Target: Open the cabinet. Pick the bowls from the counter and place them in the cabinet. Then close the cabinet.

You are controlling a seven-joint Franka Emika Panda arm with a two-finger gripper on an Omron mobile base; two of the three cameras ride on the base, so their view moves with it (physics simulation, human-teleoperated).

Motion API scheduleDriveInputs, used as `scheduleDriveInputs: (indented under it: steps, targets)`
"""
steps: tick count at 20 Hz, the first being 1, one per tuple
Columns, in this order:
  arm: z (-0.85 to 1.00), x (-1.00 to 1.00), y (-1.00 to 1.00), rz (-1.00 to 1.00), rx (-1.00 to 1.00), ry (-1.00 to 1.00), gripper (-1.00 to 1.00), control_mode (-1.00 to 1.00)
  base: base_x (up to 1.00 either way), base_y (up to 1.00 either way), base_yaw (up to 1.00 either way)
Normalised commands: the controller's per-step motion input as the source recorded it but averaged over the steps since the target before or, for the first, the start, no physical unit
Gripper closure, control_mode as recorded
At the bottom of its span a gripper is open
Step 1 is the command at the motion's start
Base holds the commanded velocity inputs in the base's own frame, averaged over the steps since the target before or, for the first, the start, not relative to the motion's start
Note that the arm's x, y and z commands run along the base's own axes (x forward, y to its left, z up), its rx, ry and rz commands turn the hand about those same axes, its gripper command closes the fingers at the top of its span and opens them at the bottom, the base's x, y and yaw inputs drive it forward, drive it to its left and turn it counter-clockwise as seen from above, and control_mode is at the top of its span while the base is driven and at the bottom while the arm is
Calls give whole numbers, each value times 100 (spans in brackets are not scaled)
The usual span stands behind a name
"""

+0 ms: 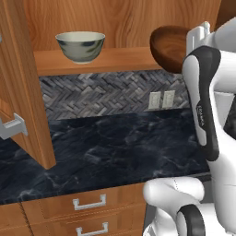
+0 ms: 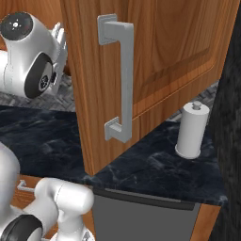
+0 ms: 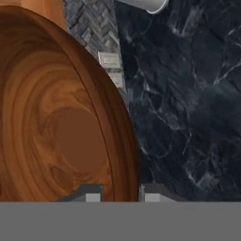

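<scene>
Up by the cabinet shelf, our gripper pinched the wooden bowl's rim. Next we needed to set it down right of the pale bowl.

An open wooden cabinet hangs above a black marble desk. A pale cream-green bowl stands upright on the cabinet shelf, toward its left. A dark wooden bowl, tilted on edge, sits at the shelf's right end against the white robot arm. The open door fills the left side. Grey herringbone tiles with two wall sockets back the desk; drawers lie below.
</scene>
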Motion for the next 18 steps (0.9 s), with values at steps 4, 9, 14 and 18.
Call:
scheduleDriveInputs:
  steps: [4,9,14,18]
  targets:
    - [0,79,-3,5,0,0,100,-100,0,0,0]
    - [0,82,-3,5,0,1,100,-100,0,0,0]
    - [-4,80,-2,4,0,9,100,-100,0,0,0]
    - [-14,61,-2,0,0,8,100,-100,0,0,0]
